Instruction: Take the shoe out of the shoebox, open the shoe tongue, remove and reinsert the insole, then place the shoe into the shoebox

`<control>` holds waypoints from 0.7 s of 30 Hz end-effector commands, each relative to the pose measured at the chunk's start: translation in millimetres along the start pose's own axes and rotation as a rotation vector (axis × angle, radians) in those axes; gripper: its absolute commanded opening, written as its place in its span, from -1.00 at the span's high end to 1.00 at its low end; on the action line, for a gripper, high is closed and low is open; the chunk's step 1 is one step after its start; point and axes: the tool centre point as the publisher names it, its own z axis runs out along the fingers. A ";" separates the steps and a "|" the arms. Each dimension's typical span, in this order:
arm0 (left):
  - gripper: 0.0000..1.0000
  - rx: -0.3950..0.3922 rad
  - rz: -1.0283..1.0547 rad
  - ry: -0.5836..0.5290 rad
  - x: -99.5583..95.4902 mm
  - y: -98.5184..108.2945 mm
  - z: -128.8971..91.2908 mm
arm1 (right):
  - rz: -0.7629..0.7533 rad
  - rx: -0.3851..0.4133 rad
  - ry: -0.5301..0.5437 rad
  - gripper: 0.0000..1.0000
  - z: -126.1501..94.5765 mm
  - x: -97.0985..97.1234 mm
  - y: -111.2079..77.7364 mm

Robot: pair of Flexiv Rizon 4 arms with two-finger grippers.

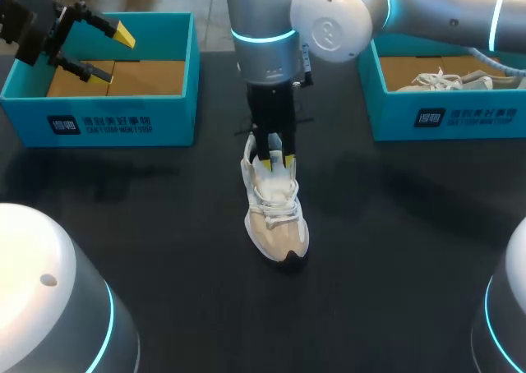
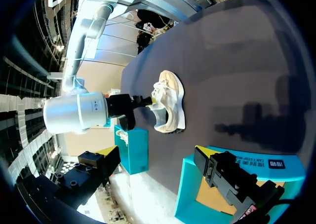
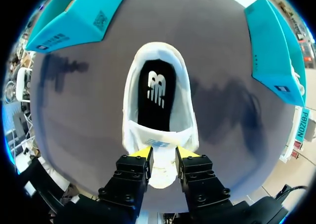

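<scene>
A white and beige shoe (image 1: 275, 213) stands on the dark table's middle, toe toward me. From the right, my right arm reaches over it, and the right gripper (image 1: 277, 159) is down at the shoe's opening. In the right wrist view its yellow fingertips (image 3: 143, 152) press the white tongue (image 3: 162, 144) from both sides, and a black insole (image 3: 155, 86) lies inside the shoe (image 3: 133, 81). My left gripper (image 1: 113, 54) hangs open and empty over the left shoebox (image 1: 99, 102). The left wrist view shows the shoe (image 2: 168, 103) far ahead.
A second turquoise shoebox (image 1: 444, 102) at the back right holds another pale shoe (image 1: 452, 79). The left shoebox shows only its brown cardboard floor (image 1: 156, 77). Dark table surface lies bare around the shoe.
</scene>
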 end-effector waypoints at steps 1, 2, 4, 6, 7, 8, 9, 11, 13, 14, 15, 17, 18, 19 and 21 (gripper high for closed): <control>-1.00 -0.002 0.000 0.003 -0.4 -1.2 -0.1 | -0.017 0.008 0.008 0.36 5.7 1.7 7.7; -1.00 -0.002 0.000 0.003 -0.4 -1.2 -0.1 | -0.028 -0.005 0.011 0.35 3.6 2.1 7.0; -1.00 -0.002 0.000 0.003 -0.4 -1.2 -0.1 | -0.075 -0.072 0.024 0.31 -2.2 1.0 3.9; -1.00 -0.002 0.000 0.003 -0.4 -1.2 -0.1 | -0.161 -0.142 0.057 0.23 -8.0 -1.7 0.6; -1.00 -0.002 0.000 0.003 -0.4 -1.2 -0.1 | -0.229 -0.184 0.101 0.26 -9.8 -2.8 0.4; -1.00 -0.002 0.000 0.003 -0.4 -1.2 -0.1 | -0.279 -0.226 0.120 0.22 -11.8 -3.9 0.0; -1.00 -0.002 0.000 0.003 -0.4 -1.2 -0.1 | -0.365 -0.268 0.151 0.21 -14.1 -4.0 0.6; -1.00 -0.002 0.000 0.003 -0.4 -1.2 -0.1 | -0.534 -0.339 0.192 0.22 -21.4 -1.4 2.4; -1.00 -0.002 0.000 0.003 -0.4 -1.2 -0.1 | -0.682 -0.351 0.202 0.14 -27.2 2.7 4.4; -1.00 -0.002 0.000 0.003 -0.4 -1.2 -0.1 | -0.768 -0.340 0.195 0.08 -30.0 6.2 6.4; -1.00 -0.002 0.000 0.003 -0.4 -1.2 -0.1 | -0.825 -0.353 0.212 0.07 -32.7 7.3 7.8; -1.00 -0.002 0.000 0.003 -0.4 -1.2 -0.1 | -0.934 -0.351 0.219 0.07 -37.1 9.2 10.4; -1.00 -0.002 0.000 0.003 -0.4 -1.2 -0.1 | -0.985 -0.359 0.230 0.01 -39.3 10.4 11.6; -1.00 -0.002 0.000 0.003 -0.4 -1.2 -0.1 | -1.030 -0.352 0.234 -0.45 -41.5 11.7 12.8; -1.00 -0.002 0.000 0.003 -0.4 -1.2 -0.1 | -1.069 -0.340 0.244 -1.00 -43.8 14.1 13.8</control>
